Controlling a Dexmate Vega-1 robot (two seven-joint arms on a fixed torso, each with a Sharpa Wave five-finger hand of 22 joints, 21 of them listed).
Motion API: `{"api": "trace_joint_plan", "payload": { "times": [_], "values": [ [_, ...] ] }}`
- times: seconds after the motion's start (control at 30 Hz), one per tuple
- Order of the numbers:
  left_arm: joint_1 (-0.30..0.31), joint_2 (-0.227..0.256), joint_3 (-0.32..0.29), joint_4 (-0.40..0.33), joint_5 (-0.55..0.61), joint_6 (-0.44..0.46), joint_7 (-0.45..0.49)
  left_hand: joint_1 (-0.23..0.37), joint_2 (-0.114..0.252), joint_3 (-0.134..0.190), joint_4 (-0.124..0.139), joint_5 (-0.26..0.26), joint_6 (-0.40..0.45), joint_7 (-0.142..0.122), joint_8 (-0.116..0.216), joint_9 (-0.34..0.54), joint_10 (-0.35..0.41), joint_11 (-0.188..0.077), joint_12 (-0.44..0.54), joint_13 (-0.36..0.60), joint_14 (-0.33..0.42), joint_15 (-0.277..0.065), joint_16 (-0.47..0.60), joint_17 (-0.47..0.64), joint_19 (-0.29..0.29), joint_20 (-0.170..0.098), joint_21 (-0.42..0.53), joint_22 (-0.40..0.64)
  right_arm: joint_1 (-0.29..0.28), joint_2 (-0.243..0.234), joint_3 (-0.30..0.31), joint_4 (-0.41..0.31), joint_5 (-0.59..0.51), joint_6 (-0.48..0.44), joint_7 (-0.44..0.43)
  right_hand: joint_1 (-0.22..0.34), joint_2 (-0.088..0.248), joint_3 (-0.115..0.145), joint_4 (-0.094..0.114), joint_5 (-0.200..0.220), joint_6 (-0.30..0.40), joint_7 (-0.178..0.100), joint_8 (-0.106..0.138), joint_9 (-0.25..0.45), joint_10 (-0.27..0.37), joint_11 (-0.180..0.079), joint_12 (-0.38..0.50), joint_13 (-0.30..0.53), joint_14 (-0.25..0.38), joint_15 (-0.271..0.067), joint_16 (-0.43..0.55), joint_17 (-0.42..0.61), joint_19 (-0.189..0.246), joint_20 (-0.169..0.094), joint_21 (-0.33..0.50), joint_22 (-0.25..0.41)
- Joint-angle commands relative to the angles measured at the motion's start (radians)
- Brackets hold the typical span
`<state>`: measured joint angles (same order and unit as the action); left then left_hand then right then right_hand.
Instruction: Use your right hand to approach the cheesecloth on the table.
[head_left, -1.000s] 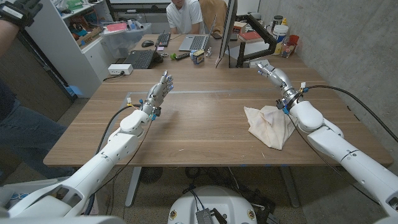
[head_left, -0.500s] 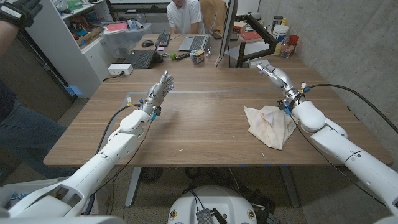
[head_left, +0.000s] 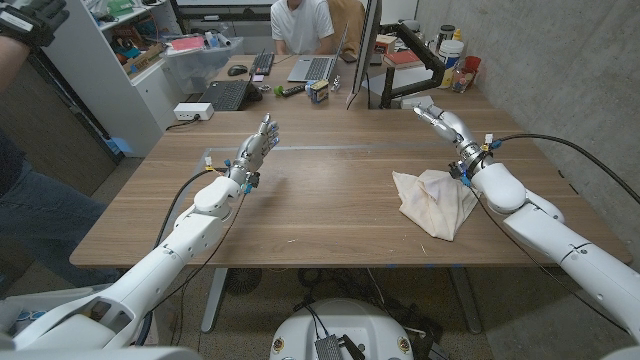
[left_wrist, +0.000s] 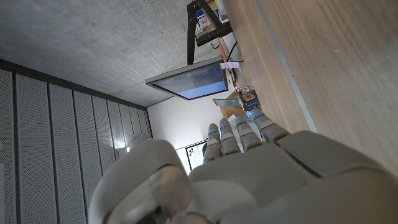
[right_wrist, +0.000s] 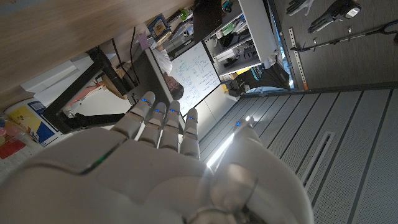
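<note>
Wooden table, long, bare across the middle. Far end carries clutter: laptops, a monitor on edge, jars at the far right corner. A person sits behind the far edge; another person's leg and gloved hand at the far left.

Cheesecloth: crumpled cream heap on the right half of the table, nearer the robot than the right hand, a loose corner trailing toward the near edge.

Right hand: held above the table, far of the cloth and slightly right of it, fingers extended side by side, holding nothing. Wrist sits at the cloth's far right edge. The right wrist view shows fingers straight and close together, pointing away toward the far clutter rather than at the cloth.

Left hand: raised on the left half, well apart from the cloth, fingers straight and together, empty. Same in the left wrist view.

Step in hand, by judgement: the approach is barely begun. To do it well, the hand needs drawing back toward the robot and turning palm-down over the heap's middle, descending slowly so the forearm and cable do not drag the cloth. Left arm best kept idle.
</note>
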<state>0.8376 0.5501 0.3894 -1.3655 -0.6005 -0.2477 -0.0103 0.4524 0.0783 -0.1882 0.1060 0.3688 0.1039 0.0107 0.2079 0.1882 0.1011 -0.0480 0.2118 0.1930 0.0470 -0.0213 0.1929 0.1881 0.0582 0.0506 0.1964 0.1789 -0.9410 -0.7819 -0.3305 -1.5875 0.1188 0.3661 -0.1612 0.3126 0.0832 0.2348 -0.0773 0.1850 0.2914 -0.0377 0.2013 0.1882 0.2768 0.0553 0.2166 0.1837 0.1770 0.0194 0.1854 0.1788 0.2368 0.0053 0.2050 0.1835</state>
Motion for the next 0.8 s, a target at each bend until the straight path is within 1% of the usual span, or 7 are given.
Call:
{"api": "trace_joint_plan", "payload": {
  "times": [0.03,0.43,0.67,0.8],
  "values": [
    [0.003,0.006,0.004,-0.006,0.008,0.005,0.003,0.005,0.004,-0.007,-0.001,-0.002,0.009,-0.001,0.001,0.004,0.008,-0.005,-0.001,0.005,0.009,-0.002,0.002,0.003,0.005,0.004,0.003,0.003,-0.026,-0.020,0.009,-0.026,-0.039,-0.019,-0.030,0.010,-0.002,0.004,-0.004,-0.003,0.002,-0.007,0.000,0.003,-0.001,-0.006,0.001,0.003,-0.001,-0.004,0.001,0.006,0.002,0.004,0.001,0.004],
    [0.014,0.021,0.001,-0.033,0.008,0.016,0.006,0.006,0.005,-0.009,-0.001,-0.003,0.009,-0.002,0.000,0.004,0.010,-0.007,0.000,0.005,0.011,-0.002,0.003,0.003,0.005,0.003,0.004,0.003,-0.045,-0.034,0.014,-0.041,-0.088,-0.035,-0.062,0.010,-0.002,0.004,-0.005,-0.002,0.003,-0.007,-0.001,0.003,0.000,-0.009,0.001,0.004,-0.002,-0.006,0.001,0.006,0.002,0.005,0.001,0.004],
    [0.019,0.025,-0.002,-0.042,0.007,0.018,0.008,0.007,0.006,-0.011,0.000,-0.004,0.010,-0.001,0.000,0.004,0.011,-0.003,0.000,0.005,0.014,0.000,0.004,0.003,0.005,0.003,0.004,0.003,-0.052,-0.038,0.016,-0.046,-0.115,-0.045,-0.083,0.012,-0.002,0.004,-0.007,-0.002,0.002,-0.008,-0.001,0.003,-0.001,-0.009,0.001,0.004,-0.002,-0.007,0.001,0.006,0.002,0.005,0.001,0.004],
    [0.021,0.027,-0.005,-0.046,0.007,0.015,0.009,0.007,0.006,-0.011,0.000,-0.005,0.010,-0.002,0.000,0.004,0.012,-0.004,0.000,0.005,0.014,-0.001,0.003,0.003,0.005,0.003,0.004,0.003,-0.057,-0.046,0.015,-0.056,-0.148,-0.060,-0.100,0.012,-0.002,0.005,-0.008,-0.002,0.002,-0.008,-0.001,0.003,-0.001,-0.010,0.001,0.004,-0.001,-0.008,0.002,0.006,0.002,0.005,0.001,0.004]
  ]
}}
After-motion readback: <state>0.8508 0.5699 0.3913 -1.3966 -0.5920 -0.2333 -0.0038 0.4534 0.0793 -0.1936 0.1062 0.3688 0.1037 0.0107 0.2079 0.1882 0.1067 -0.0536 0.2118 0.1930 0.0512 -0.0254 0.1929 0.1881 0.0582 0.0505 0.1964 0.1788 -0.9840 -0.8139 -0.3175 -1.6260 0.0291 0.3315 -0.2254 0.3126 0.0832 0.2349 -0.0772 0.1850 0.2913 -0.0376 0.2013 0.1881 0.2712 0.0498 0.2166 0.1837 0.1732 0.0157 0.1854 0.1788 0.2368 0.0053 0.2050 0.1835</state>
